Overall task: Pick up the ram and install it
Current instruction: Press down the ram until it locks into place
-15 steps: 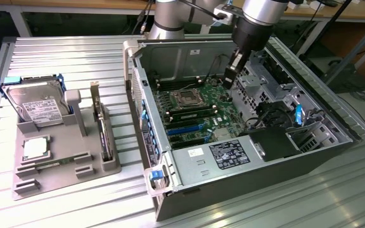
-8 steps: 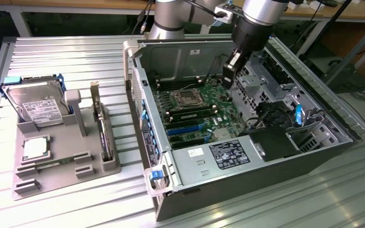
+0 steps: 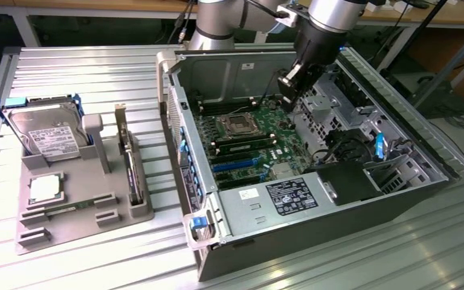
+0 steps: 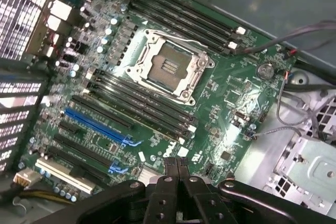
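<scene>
Exterior view: claw (image 3: 290, 103) closed above motherboard (image 3: 252, 142).

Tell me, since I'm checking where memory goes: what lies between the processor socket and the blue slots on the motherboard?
A bank of long black memory slots lies between the processor socket and the blue slots, as the wrist view shows.

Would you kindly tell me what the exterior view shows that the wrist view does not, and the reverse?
Exterior view alone: the grey holder tray beside the computer case, carrying a hard drive, a silver processor chip and an upright card. Wrist view alone: the blue slots up close and the hand shut, nothing visible between its fingers. Both: the motherboard with its empty processor socket.
</scene>
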